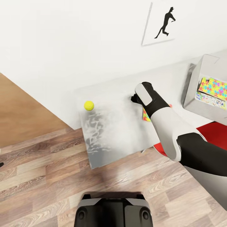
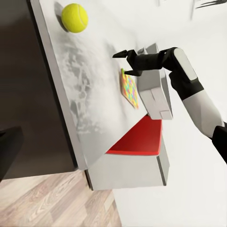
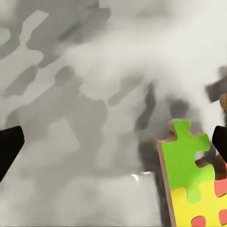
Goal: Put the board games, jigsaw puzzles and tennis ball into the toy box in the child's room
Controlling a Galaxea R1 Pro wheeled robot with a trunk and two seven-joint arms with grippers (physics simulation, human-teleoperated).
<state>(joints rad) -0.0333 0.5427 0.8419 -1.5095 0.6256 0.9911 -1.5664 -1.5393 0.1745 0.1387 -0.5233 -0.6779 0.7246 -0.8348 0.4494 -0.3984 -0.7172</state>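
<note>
A yellow tennis ball rests near the far left corner of the pale table. A multicoloured jigsaw puzzle lies flat on the table, mostly hidden under my right arm in the head view. My right gripper hovers open just over the puzzle's green corner, which lies close to one finger. The grey toy box at the right holds a second jigsaw puzzle lying over a board game. My left gripper is open with nothing in it.
A red chair is tucked under the table beside my right arm. The white wall behind carries a black silhouette poster. Wood-plank floor lies in front of the table, and my base stands close to it.
</note>
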